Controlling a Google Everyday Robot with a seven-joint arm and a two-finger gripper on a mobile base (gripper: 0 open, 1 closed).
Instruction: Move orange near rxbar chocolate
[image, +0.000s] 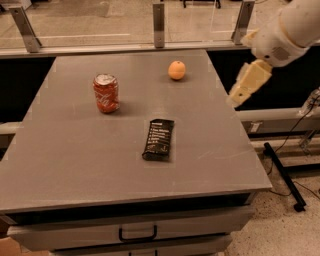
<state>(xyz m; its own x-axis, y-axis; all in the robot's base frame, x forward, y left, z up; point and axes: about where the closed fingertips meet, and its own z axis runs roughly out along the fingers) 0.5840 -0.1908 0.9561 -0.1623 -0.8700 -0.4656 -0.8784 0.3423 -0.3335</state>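
The orange (176, 70) is a small round fruit at the far middle of the grey table (75, 160). The rxbar chocolate (158, 139) is a flat black wrapper with white text, lying near the table's centre, in front of the orange. My gripper (247, 84) is cream coloured and hangs from the white arm (290, 30) at the upper right, above the table's right edge. It is to the right of the orange, apart from it, and holds nothing that I can see.
A red soda can (106, 93) stands upright left of centre. A railing with metal posts (158, 24) runs behind the table. A drawer handle (137, 234) shows below the front edge. A black stand leg and cables (285, 175) lie on the floor at right.
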